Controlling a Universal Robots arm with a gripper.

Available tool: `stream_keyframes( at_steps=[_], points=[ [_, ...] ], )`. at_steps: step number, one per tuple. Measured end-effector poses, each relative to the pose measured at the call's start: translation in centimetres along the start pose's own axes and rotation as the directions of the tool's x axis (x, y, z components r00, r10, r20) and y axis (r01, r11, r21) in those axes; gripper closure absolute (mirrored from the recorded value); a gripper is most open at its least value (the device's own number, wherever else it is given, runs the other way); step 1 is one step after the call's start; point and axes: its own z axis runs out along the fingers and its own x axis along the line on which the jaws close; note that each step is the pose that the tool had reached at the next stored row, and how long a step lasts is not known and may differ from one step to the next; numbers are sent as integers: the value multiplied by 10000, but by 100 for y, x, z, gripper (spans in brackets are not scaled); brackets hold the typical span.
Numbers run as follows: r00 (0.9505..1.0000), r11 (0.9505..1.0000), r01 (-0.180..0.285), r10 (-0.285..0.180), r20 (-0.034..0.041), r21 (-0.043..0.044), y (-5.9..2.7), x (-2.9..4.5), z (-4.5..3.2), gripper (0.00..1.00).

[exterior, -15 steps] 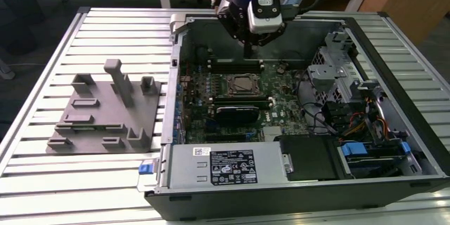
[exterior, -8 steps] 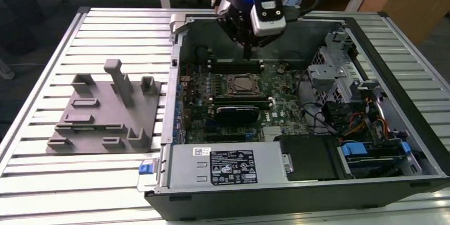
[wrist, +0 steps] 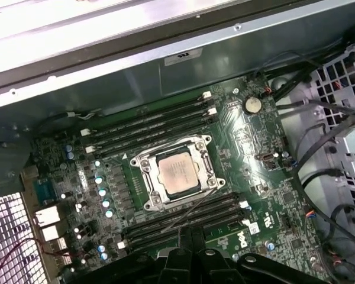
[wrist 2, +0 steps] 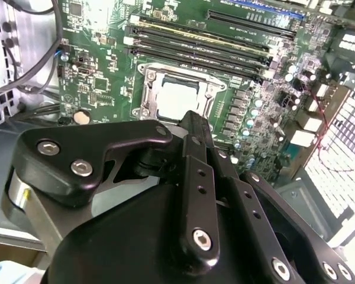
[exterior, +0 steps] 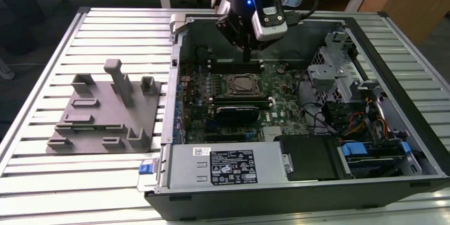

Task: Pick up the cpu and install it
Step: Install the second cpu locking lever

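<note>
You see silver-grey cpu (wrist: pixel 176 172) in metal-framed black socket (wrist: pixel 143 177) on green motherboard (wrist: pixel 248 148). Black gripper (wrist 2: pixel 192 127). Grey fixture blocks (exterior: pixel 105 111) sit at 9 o'clock of black computer case (exterior: pixel 295 201), on pale ribbed table (exterior: pixel 42 72).

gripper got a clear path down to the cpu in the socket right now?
Probably yes. The cpu sits in the motherboard socket with its metal top uncovered, and the pincer hangs above the open case, close to the socket. The loose cables lie off to one side.
</note>
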Motion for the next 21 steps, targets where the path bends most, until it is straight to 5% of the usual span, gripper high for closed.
stream_keyframes(
  at_steps=[9, 21],
  points=[
    [9977, 9977, 680, -680, -20, 8, -5, 5, 106, 89],
    [9963, 9963, 860, -860, -25, 12, -31, 1, 182, 89]
  ],
)
